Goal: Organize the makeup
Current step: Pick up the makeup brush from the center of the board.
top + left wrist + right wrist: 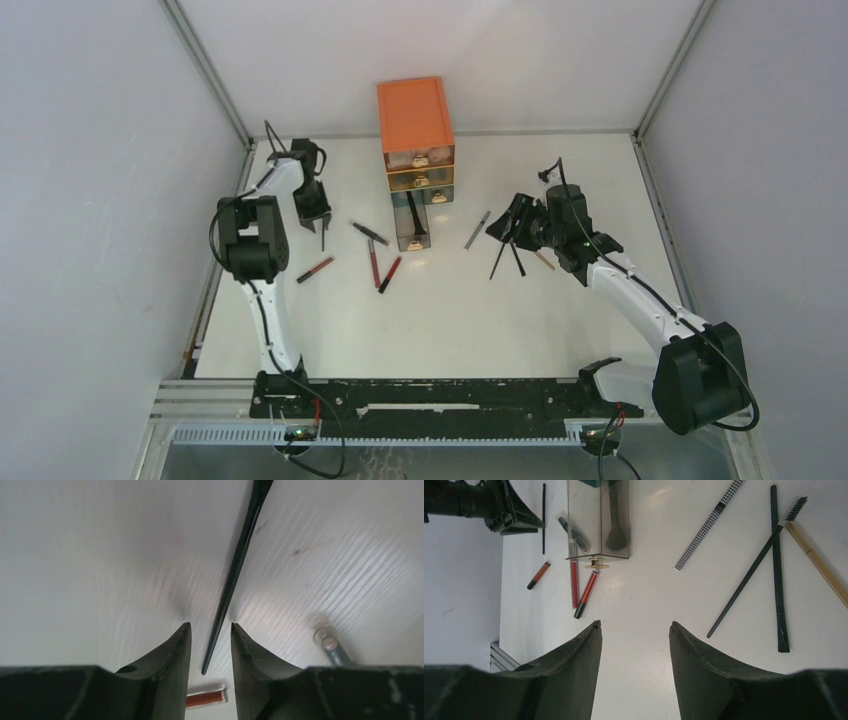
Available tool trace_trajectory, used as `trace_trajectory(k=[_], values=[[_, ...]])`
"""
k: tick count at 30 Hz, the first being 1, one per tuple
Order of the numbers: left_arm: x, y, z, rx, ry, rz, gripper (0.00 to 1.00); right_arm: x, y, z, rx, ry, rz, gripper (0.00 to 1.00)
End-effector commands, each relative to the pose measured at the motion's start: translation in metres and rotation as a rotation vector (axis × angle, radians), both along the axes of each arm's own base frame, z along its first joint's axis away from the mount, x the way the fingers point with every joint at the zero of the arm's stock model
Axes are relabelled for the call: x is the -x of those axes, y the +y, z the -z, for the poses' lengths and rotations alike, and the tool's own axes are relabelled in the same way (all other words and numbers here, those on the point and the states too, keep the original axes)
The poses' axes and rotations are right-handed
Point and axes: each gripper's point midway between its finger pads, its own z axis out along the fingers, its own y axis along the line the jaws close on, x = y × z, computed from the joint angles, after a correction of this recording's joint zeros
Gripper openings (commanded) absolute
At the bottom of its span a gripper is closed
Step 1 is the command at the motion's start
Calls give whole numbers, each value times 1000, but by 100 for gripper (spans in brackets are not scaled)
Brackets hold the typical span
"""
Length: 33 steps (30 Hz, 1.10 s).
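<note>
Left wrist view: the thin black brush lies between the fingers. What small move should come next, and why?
Probably close the left gripper on the thin black brush. Its thin end lies between the two fingers, which sit low over the table. A strip of bare table shows on each side of it, so the jaws are open and nothing is gripped yet.

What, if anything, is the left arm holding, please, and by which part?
Nothing: left fingers straddle the thin black brush at its pointed end, gaps either side.
</note>
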Motion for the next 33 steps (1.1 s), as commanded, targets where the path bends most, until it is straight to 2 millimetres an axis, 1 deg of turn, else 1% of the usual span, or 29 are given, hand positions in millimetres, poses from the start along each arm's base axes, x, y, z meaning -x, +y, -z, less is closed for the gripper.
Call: trace_trajectory(k=[1, 5, 9, 16, 19, 21, 23, 25, 27, 31, 32, 33], values=[[-25, 1, -15, 6, 3, 36, 39, -7, 3, -29, -22, -81, 3, 60], [-26, 1, -15, 14, 73, 58, 39, -6, 2, -31, -22, -86, 5, 60], [-28, 2, -13, 67, 102, 66, 39, -4, 1, -34, -26, -93, 10, 60], [-18, 1, -6, 169, 162, 80, 37, -3, -1, -40, -31, -108, 17, 60], [-13, 0, -5, 176, 168, 89, 32, -5, 0, -42, -38, -112, 16, 60], [-12, 0, -4, 187, 169, 89, 26, -4, 1, -42, -47, -110, 13, 59], [-11, 0, -3, 205, 170, 84, 17, -4, 3, -43, -53, -112, 8, 59], [-11, 0, -3, 217, 168, 83, 11, -4, 3, -44, -55, -113, 8, 59], [-10, 0, -2, 217, 167, 80, 1, -4, 2, -44, -53, -113, 10, 59], [-10, 1, -4, 210, 149, 63, 0, -4, 2, -45, -50, -118, 8, 59], [-10, 0, -7, 210, 137, 57, 0, -4, 1, -44, -49, -117, 9, 59], [-11, -1, -14, 211, 109, 52, 0, -3, 1, -44, -47, -117, 10, 59]])
